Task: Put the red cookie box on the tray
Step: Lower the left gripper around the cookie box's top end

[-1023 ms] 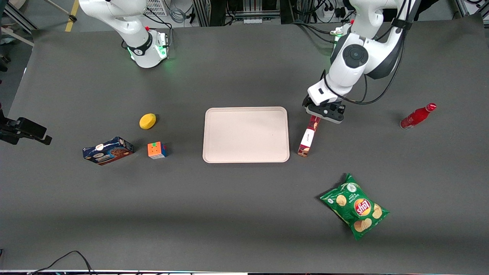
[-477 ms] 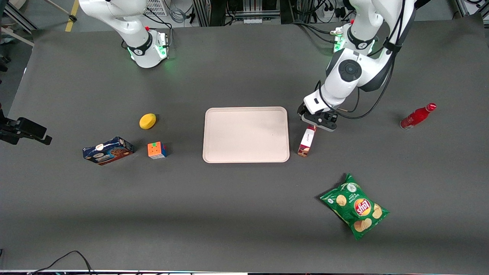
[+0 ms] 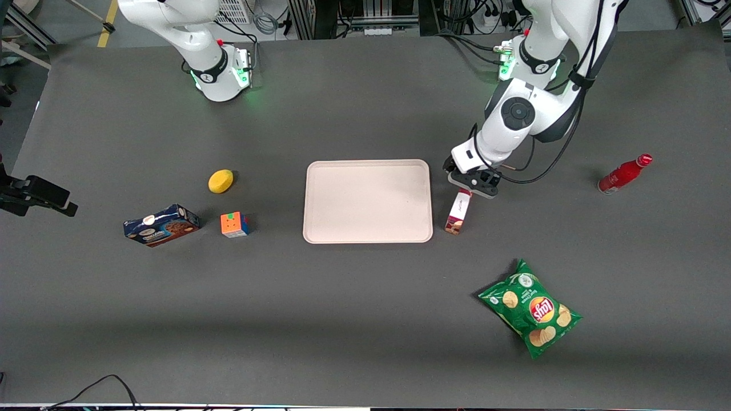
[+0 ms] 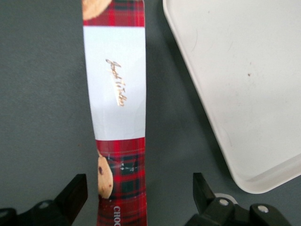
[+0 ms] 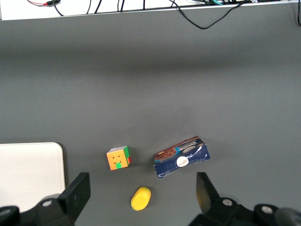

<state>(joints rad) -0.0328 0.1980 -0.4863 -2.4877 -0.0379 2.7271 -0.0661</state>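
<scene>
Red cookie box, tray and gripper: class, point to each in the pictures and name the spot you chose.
red cookie box (image 4: 116,84): left wrist view, on its white label band.
tray (image 3: 365,201): front view, on its bare floor.
gripper (image 4: 138,197): left wrist view, open, midway between its fingertips, astride the box.

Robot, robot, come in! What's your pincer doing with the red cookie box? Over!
Pincer open, straddling the red cookie box, not gripping. Box on the table beside the tray. Tray bare, nothing in the way.
</scene>
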